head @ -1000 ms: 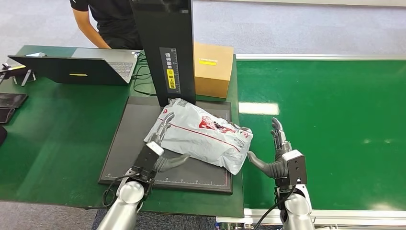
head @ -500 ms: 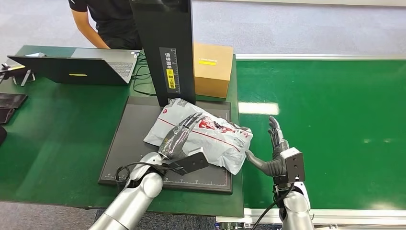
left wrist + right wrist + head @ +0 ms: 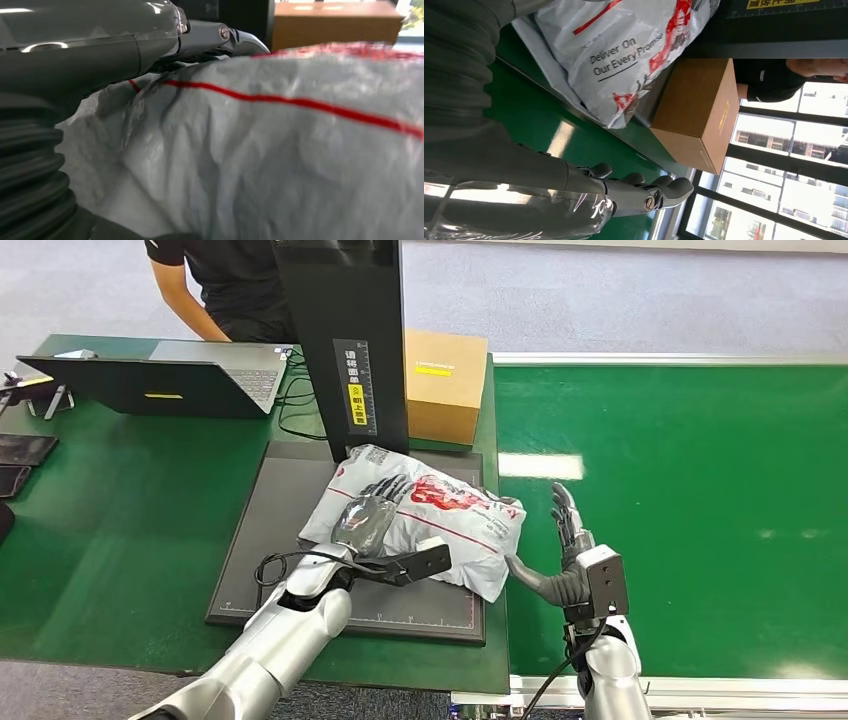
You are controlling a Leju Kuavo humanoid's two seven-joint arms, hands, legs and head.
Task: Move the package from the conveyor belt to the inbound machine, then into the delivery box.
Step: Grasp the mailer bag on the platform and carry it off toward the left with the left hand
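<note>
The package lies on the dark pad of the inbound machine, just in front of its black upright, with its long axis running from far left to near right and its near-right corner overhanging toward the conveyor belt. The left hand rests flat on the package's left part, fingers spread over the top, pressing rather than gripping. The right hand stands open and empty just beside the right end, thumb reaching toward it. A two-sided lift would likely need the right hand to close that small gap.
</note>
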